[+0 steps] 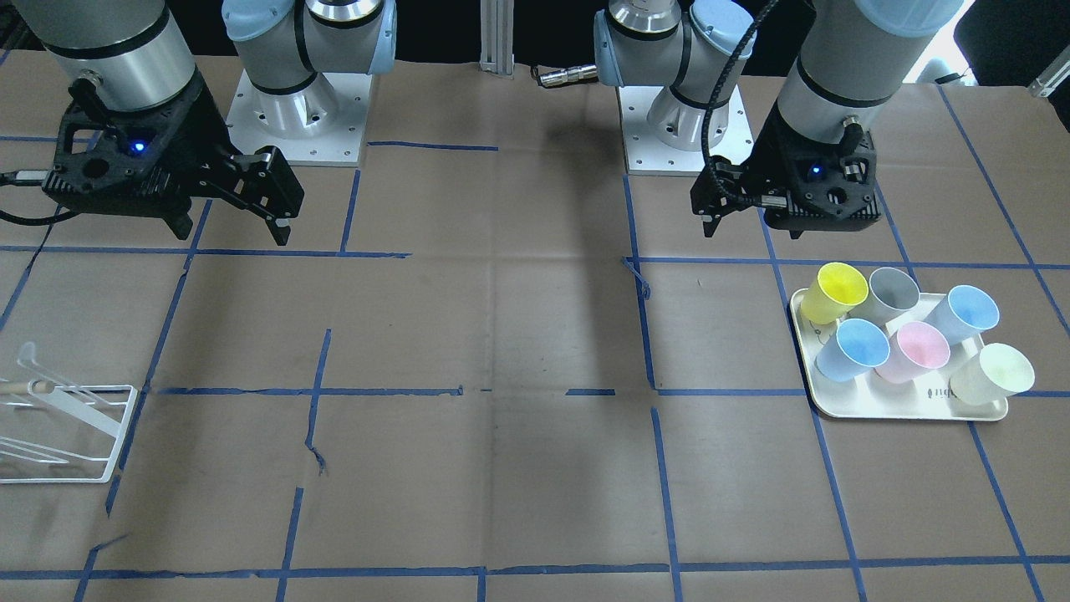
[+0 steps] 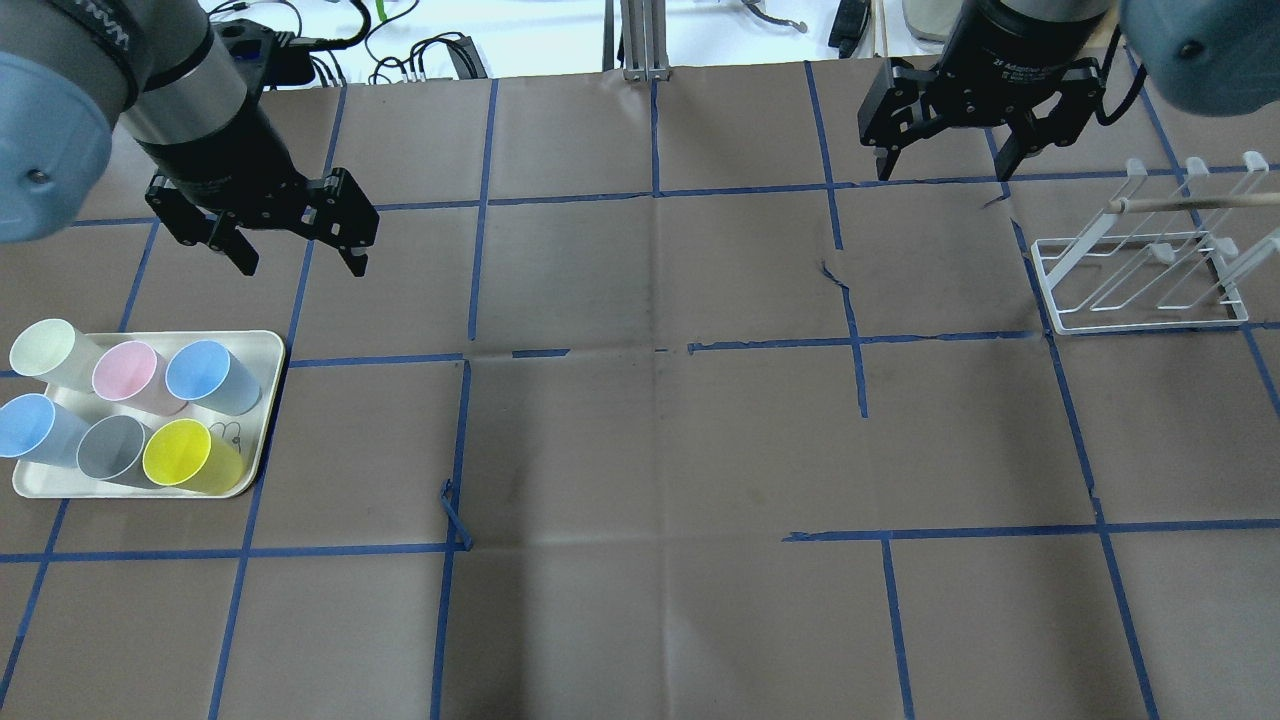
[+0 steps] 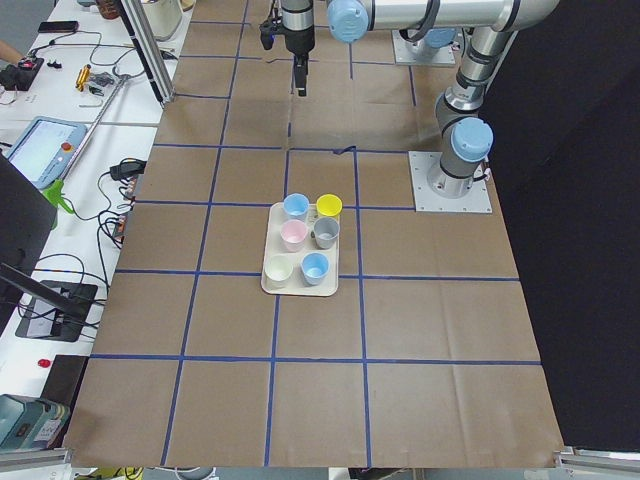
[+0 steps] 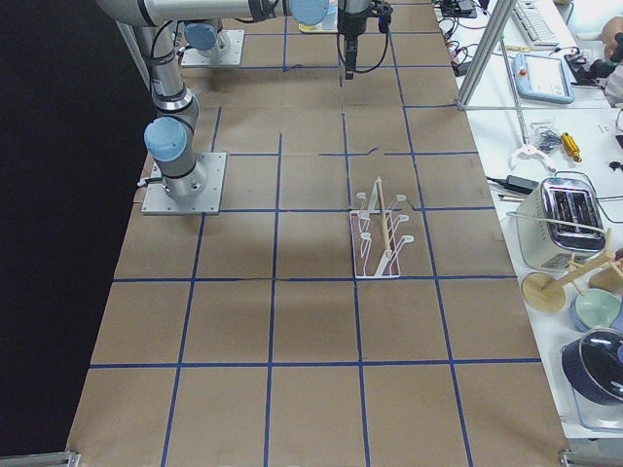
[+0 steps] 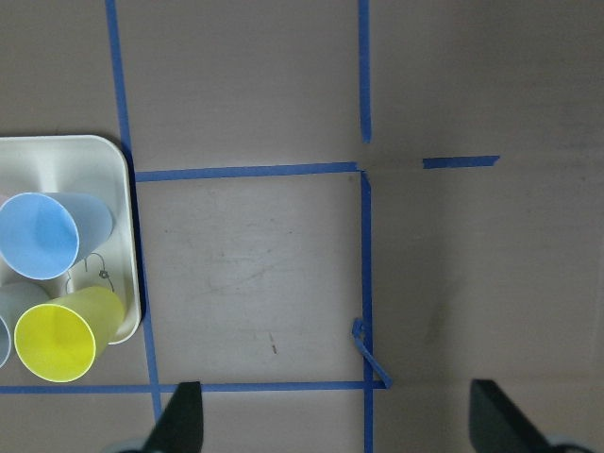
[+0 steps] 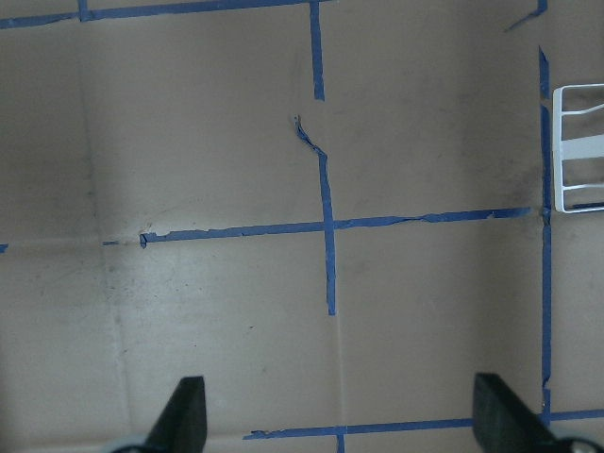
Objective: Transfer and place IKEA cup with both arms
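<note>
Two near-identical pale light-blue IKEA cups (image 2: 205, 372) (image 2: 25, 425) stand upright on a cream tray (image 2: 255, 420) at the table's left, with pink, yellow, grey and pale-green cups. In the front view they are the blue cups (image 1: 861, 344) (image 1: 970, 308). One blue cup (image 5: 42, 236) shows in the left wrist view. My left gripper (image 2: 300, 262) hangs open and empty above the table, beyond the tray's far right corner. My right gripper (image 2: 945, 170) is open and empty at the far right, left of the rack.
A white wire rack (image 2: 1140, 270) with a wooden rod stands at the table's right, and shows in the front view (image 1: 67, 426). Brown paper with blue tape lines covers the table. The yellow cup (image 5: 57, 340) sits at the tray's near corner.
</note>
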`<state>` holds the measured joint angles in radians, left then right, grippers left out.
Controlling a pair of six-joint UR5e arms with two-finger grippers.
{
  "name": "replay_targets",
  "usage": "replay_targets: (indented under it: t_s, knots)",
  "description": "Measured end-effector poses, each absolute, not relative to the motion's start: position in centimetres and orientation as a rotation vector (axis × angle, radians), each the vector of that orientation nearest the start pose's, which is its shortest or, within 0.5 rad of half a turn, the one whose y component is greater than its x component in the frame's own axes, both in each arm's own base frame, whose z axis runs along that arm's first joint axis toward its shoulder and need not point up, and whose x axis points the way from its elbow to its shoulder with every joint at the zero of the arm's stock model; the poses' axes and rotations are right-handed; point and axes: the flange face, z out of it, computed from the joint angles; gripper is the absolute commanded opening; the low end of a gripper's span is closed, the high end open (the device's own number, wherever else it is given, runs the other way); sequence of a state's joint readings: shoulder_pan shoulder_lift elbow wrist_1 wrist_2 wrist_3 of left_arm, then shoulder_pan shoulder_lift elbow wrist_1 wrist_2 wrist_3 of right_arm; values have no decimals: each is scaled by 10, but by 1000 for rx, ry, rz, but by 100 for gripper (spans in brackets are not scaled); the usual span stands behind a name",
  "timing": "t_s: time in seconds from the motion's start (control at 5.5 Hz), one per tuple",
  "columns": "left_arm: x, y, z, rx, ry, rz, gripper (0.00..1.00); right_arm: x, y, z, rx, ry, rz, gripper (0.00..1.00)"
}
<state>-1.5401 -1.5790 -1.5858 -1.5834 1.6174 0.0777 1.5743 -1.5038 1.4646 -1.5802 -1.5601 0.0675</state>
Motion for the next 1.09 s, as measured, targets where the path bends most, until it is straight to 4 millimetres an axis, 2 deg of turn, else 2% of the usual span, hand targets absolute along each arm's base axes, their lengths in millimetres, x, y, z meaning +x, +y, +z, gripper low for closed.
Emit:
replay_targets:
  t_s: [0.18,0.55,1.09]
  knots:
    - [-123,-491,480,84,3111,39,98,136,-524,508,100,3127,-77,100]
    - [-131,-495,488,88,3173,-11,98,136,-524,508,100,3128,-79,100]
    - [-129,-491,497,13,3161,21,98,136,-524,508,100,3129,-79,100]
